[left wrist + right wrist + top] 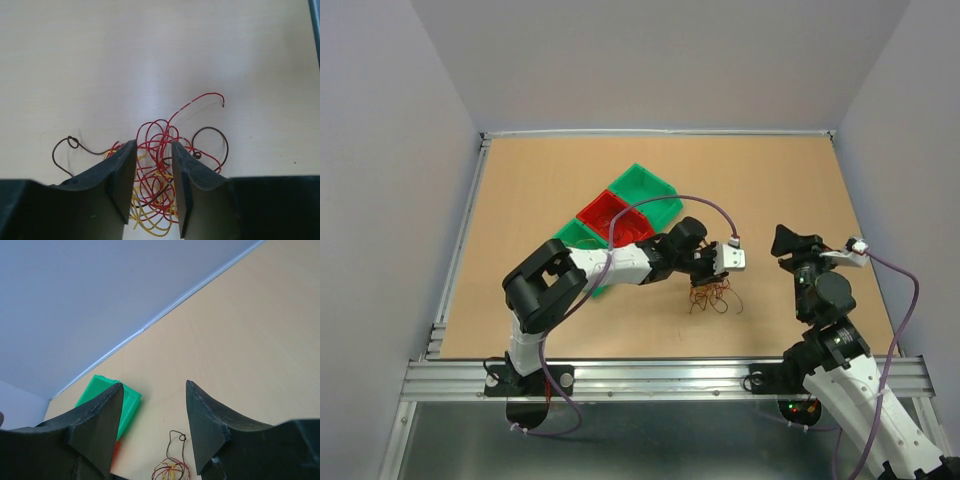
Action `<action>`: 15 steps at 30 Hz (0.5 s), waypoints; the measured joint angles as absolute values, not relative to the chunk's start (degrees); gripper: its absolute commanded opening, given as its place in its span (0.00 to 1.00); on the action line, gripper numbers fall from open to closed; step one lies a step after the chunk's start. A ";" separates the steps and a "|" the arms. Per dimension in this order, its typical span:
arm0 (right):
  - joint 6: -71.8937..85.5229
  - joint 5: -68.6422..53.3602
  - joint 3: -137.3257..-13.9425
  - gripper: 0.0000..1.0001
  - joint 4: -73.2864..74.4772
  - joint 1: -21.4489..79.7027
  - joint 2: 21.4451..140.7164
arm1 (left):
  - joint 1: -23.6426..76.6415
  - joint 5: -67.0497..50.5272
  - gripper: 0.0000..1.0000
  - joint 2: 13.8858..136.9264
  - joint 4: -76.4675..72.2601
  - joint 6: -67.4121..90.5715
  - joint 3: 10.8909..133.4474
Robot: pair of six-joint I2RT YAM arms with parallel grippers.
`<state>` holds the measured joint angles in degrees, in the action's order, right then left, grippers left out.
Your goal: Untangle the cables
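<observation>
Red, yellow and brown cables (155,167) are bunched in a loose clump on the worktop (150,50).
The clump is straddled by the left fingers (117,175), set apart with strands between them; the right fingers (205,425) are held open and empty, well apart from it.

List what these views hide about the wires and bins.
- Left wrist view: the left jaws hide the lower part of the clump of thin red, yellow and dark brown wires.
- Top view: clump too small to separate strands; left arm covers part of the green and red plastic bins.
- Right wrist view: bottom edge cuts the clump; right jaws hide part of a green bin.
</observation>
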<state>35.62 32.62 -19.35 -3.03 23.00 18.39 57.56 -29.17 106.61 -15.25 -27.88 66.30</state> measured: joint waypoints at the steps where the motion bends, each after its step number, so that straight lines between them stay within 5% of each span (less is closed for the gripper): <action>1: 35.62 32.60 -19.35 0.57 -2.83 23.00 18.50 | 57.60 -28.73 0.09 107.15 -14.63 -27.68 66.94; 2: 35.62 32.60 -19.35 0.57 -2.72 23.00 18.50 | 57.65 -28.42 0.00 107.55 -14.26 -27.59 67.35; 8: 33.26 27.49 -19.35 0.75 -2.59 23.00 19.86 | 57.65 -27.88 0.00 108.09 -11.94 -27.77 68.03; 15: 24.58 6.04 -19.35 0.73 -8.43 23.00 28.58 | 57.65 -28.36 0.00 99.35 -9.37 -26.76 68.01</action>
